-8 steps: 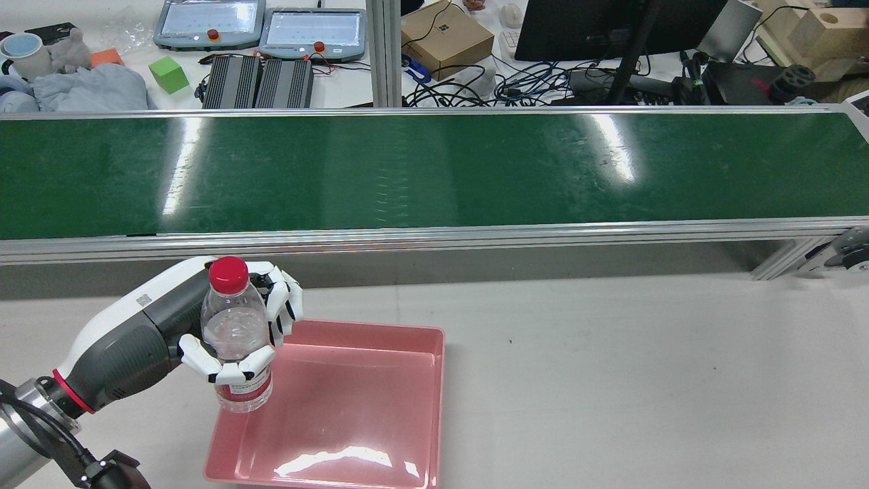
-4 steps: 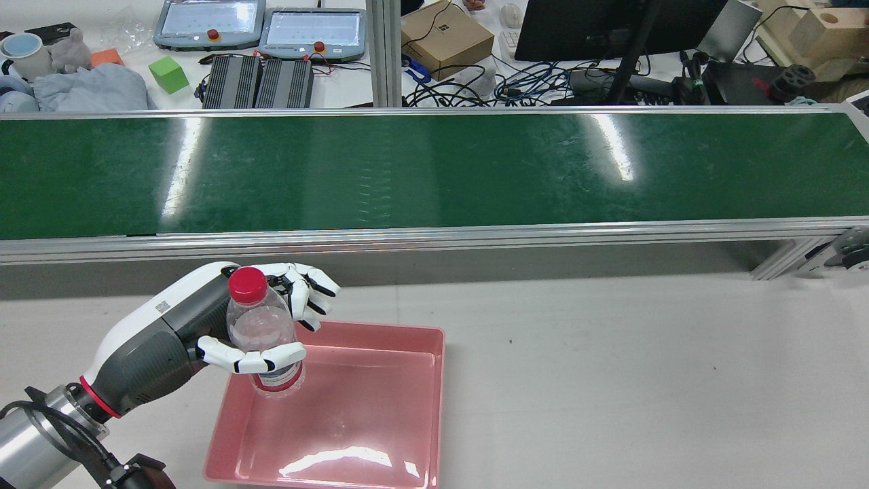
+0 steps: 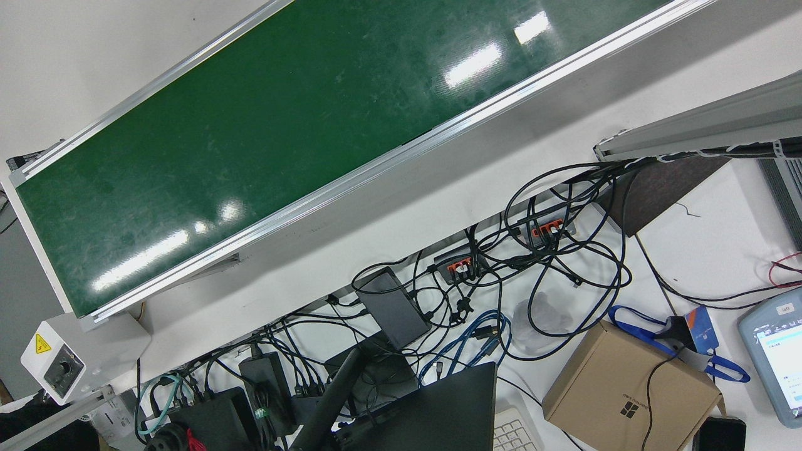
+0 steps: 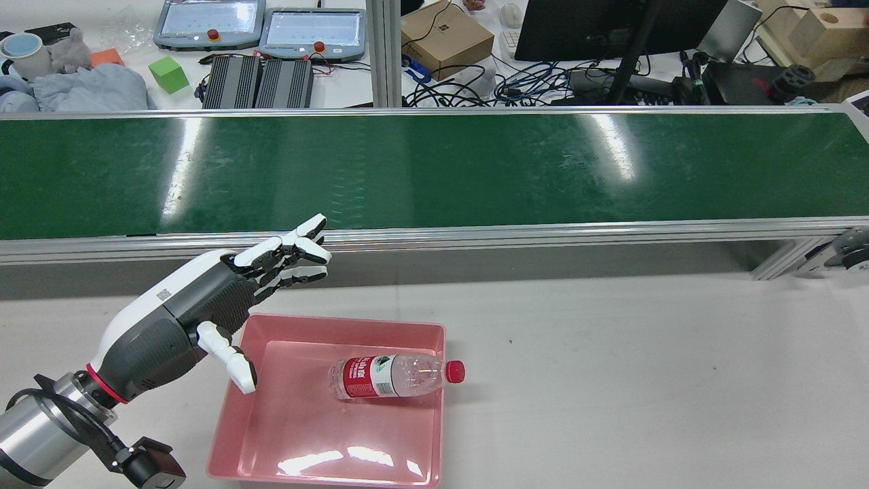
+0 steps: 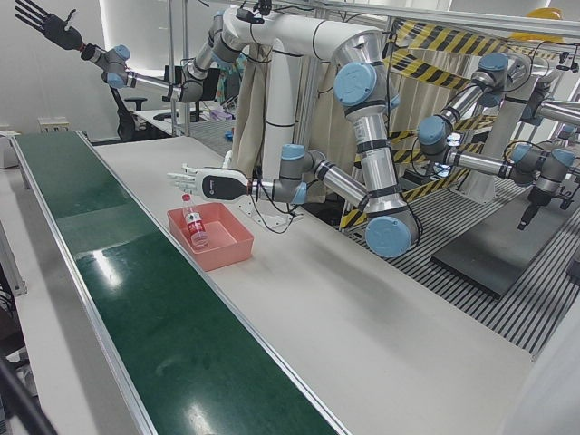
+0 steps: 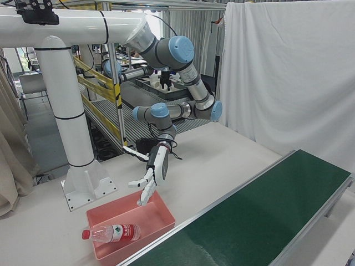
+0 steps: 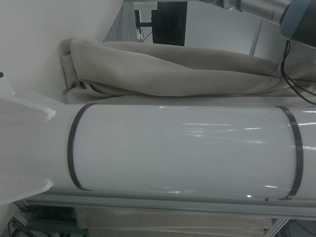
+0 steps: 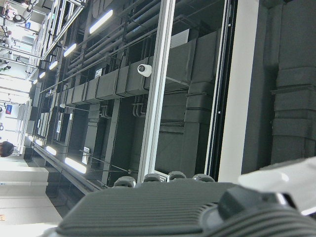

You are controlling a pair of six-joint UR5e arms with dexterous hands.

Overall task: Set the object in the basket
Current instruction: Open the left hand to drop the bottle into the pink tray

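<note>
On the pale grey table [image 4: 645,380], on the near side of a long green conveyor belt [image 4: 434,170], sits a shallow pink rectangular plastic basket [image 4: 339,320]. Half a second ago the robot's left hand [image 4: 227,299] gripped a clear plastic water bottle [image 4: 390,377] upright above the basket's far left corner. Now the hand has let go and the bottle lies on its side inside the basket, toward its right wall.

Seen from behind the robot, the bottle's long axis runs left to right. Its red cap [image 4: 455,371] points right and pokes over the basket's right rim. The base end, wrapped in a red and white label [image 4: 366,377], points left toward the basket's middle.

The left hand, white and grey, holds nothing. It hangs above the basket's far left corner, well apart from the bottle. Its fingers [image 4: 299,248] are stretched out straight toward the belt, and the thumb angles down over the left rim.

The right hand [image 5: 41,23] is dark and raised high and far from the basket, fingers spread, empty.
</note>
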